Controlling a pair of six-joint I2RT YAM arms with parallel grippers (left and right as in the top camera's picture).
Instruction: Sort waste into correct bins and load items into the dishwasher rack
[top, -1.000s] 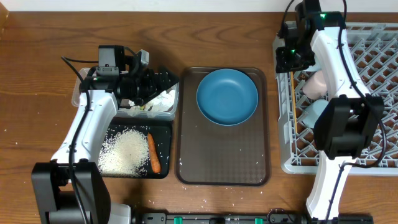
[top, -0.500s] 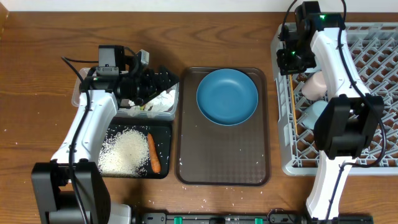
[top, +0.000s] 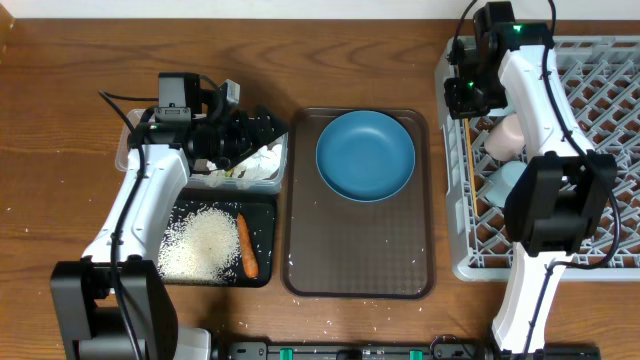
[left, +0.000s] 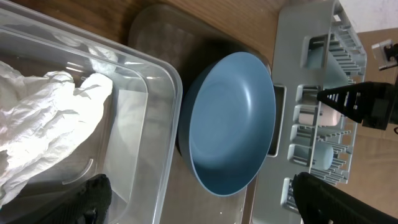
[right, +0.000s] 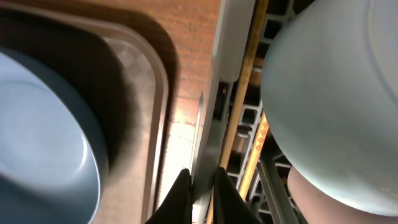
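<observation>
Blue plate (top: 365, 155) sits on the brown tray (top: 355, 275), approx 8 o'clock from the R gripper (top: 466, 96), whose fingers are pinched on the rack's left wall. L gripper (top: 272, 128), fingers wide apart, is about as near.

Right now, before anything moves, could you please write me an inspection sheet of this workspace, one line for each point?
Surface: wooden table, no damage seen.
Job's things: blue plate on the brown serving tray; tissues in the clear tub; rice and carrot in the black tray; pink cup, light blue cup and chopsticks in the rack.
Clutter: stray rice grains near the table's front edge.
Grippers: left gripper open above the tub; right gripper shut on the rack's left wall, holding it.
Cables: thin black cable by the left arm.
Surroundings: nothing seen.
</observation>
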